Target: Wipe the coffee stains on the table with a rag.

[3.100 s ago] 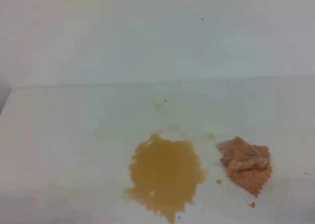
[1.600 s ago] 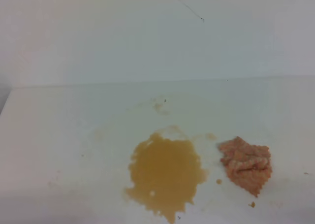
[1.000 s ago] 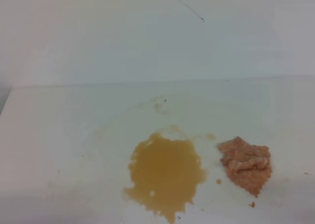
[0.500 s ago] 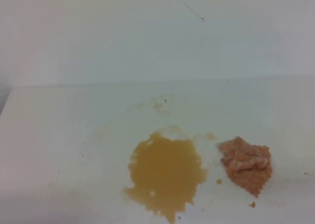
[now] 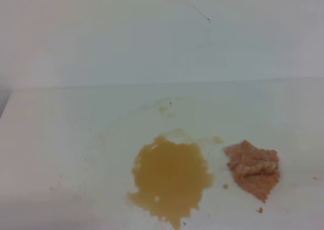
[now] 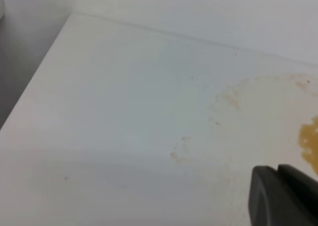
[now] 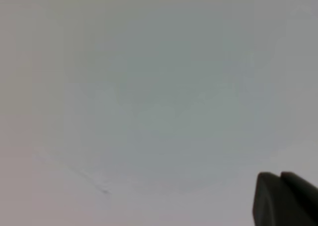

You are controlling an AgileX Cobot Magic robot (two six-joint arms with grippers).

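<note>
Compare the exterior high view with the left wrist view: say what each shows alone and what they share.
Only the exterior high view shows the rag, crumpled on the table just right of the main puddle of the coffee stains, and that puddle whole; no arm appears there. Only the left wrist view shows the left gripper, its dark fingers together in the lower right corner, and the table's left edge. Both show the white table, faint brown smears, and part of the puddle.
</note>
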